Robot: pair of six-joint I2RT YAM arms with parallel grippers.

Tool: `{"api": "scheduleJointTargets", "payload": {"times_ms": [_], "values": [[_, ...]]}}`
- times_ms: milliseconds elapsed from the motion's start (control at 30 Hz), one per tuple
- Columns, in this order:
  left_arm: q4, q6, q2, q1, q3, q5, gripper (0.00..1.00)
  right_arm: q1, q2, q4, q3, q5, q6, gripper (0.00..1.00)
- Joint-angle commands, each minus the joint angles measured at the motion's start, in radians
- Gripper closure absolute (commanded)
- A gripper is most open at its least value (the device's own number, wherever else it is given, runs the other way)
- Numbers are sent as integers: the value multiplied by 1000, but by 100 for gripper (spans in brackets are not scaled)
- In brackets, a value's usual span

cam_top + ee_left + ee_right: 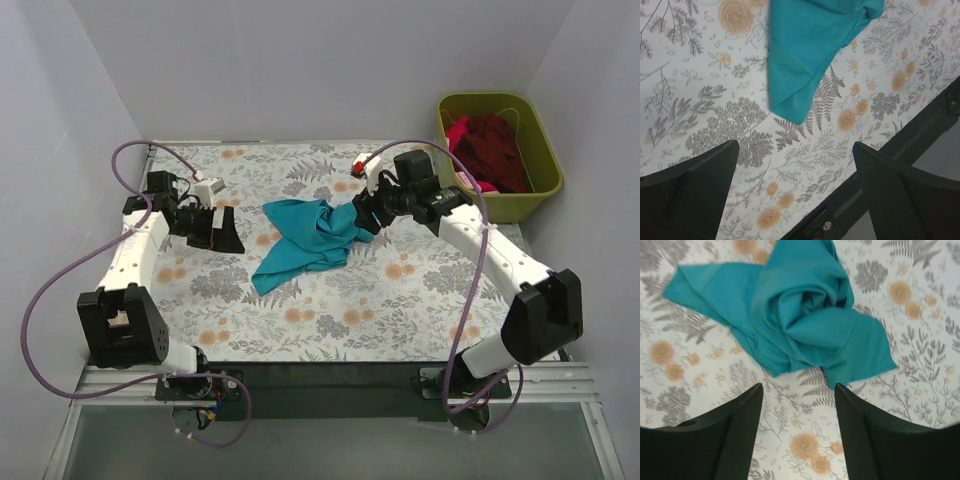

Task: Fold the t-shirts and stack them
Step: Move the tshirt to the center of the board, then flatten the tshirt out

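Note:
A teal t-shirt (308,238) lies crumpled in the middle of the floral table; it also shows in the left wrist view (810,45) and the right wrist view (800,310). A dark maroon t-shirt (497,150) with some pink cloth (458,131) lies in the olive-green bin (545,160). My left gripper (226,232) is open and empty, left of the teal shirt; in its own view (796,165) it hangs above bare table. My right gripper (362,218) is open and empty at the shirt's right edge; in its own view (798,405) the shirt lies just beyond the fingertips.
The table's near edge and a dark rail (920,130) show in the left wrist view. White walls close the table on three sides. Purple cables (60,280) loop off both arms.

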Motion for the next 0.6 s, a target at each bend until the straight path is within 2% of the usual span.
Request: {"api": "scheduleJointTargets", "payload": {"times_ms": [0,100,133,167,200,300,467,567], "values": [[125,27,79,-66,9,-27,2,-63,126,-44,27,46,4,39],[199,-20,233,-111,89,-71,8,-131,261,-58,99,29,55,47],[240,-72,275,-114,154,-83,13,-164,321,-61,129,20,63,49],[254,-97,316,-114,155,-88,13,-180,347,-60,130,18,70,49],[265,-116,367,-114,228,-88,18,-192,371,-60,163,20,74,50],[293,-200,536,-154,369,-102,23,-221,456,-58,234,49,72,50],[314,-283,740,-193,518,-160,26,-229,569,-55,330,64,81,50],[328,-301,792,-212,563,-185,26,-228,623,-56,370,51,101,50]]}}
